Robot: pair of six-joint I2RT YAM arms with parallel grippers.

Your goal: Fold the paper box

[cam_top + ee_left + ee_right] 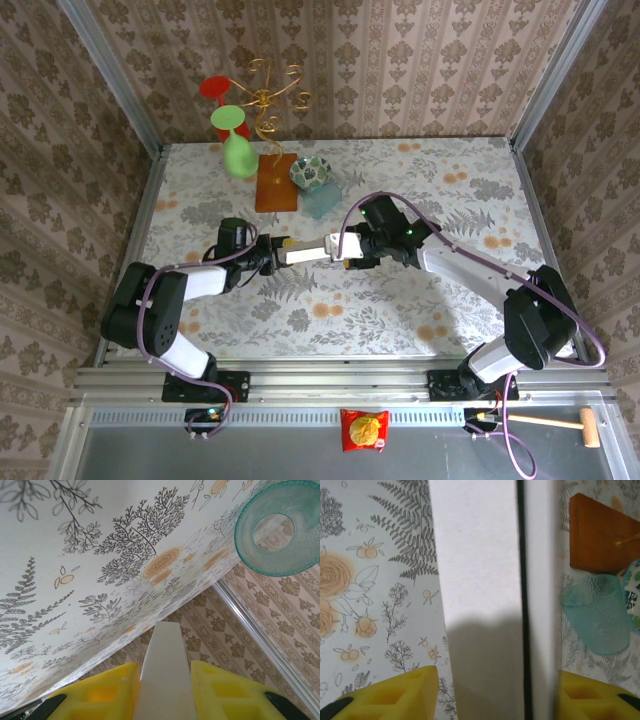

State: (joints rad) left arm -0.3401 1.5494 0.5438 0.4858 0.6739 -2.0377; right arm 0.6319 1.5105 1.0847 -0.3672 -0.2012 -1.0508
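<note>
Nearest, at the bottom edge of the top view, we see a red-and-yellow snack packet (363, 430) in the middle of the ledge and a wooden mallet (572, 424) at lower right. Above them both arms reach in over the floral worktop (400, 320) and meet at the frame's centre. There the paper box (308, 255) hangs between them, a pale flat piece held clear of the surface.

The left jaws come at it from the left and are closed on it. In the left wrist view the sheet runs edge-on up from between the two yellow fingers (100, 697), touching both.

The right jaws come from the right and straddle the box across its width. In the right wrist view a yellow pad (395, 697) sits at each lower corner, just beside the sheet's edges, and we cannot tell whether they press it. A dark line runs down the sheet there.

Farther back, upper centre, stand a teal cup (322, 203), a patterned bowl (310, 172) and a brown wooden board (276, 185). A green glass (237, 150) and a red glass (215, 88) are by a gold stand (265, 95).
</note>
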